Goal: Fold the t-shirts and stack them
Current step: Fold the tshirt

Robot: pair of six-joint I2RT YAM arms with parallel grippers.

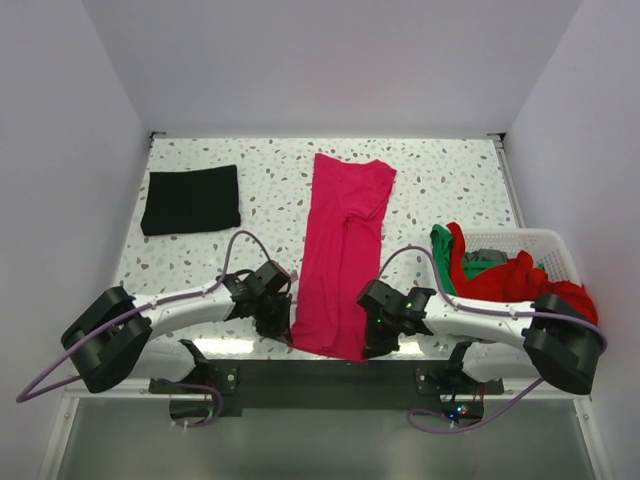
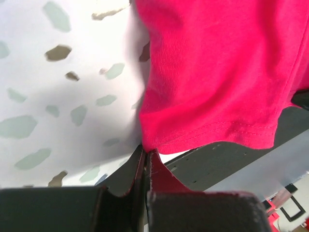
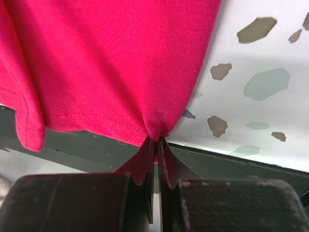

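Note:
A magenta-pink t-shirt [image 1: 343, 255] lies folded lengthwise into a long strip down the middle of the table. My left gripper [image 1: 277, 325] is shut on its near left hem corner [image 2: 145, 145]. My right gripper [image 1: 378, 335] is shut on its near right hem corner [image 3: 158, 135], where the cloth bunches between the fingertips. The near hem hangs a little over the table's front edge. A black t-shirt [image 1: 191, 199] lies folded flat at the far left. Red [image 1: 515, 280] and green [image 1: 441, 255] t-shirts are heaped in the basket at the right.
A white lattice basket [image 1: 548, 248] stands at the right edge of the speckled table [image 1: 440, 190]. A dark mounting bar [image 1: 320, 385] runs along the near edge between the arm bases. White walls close in the table on three sides.

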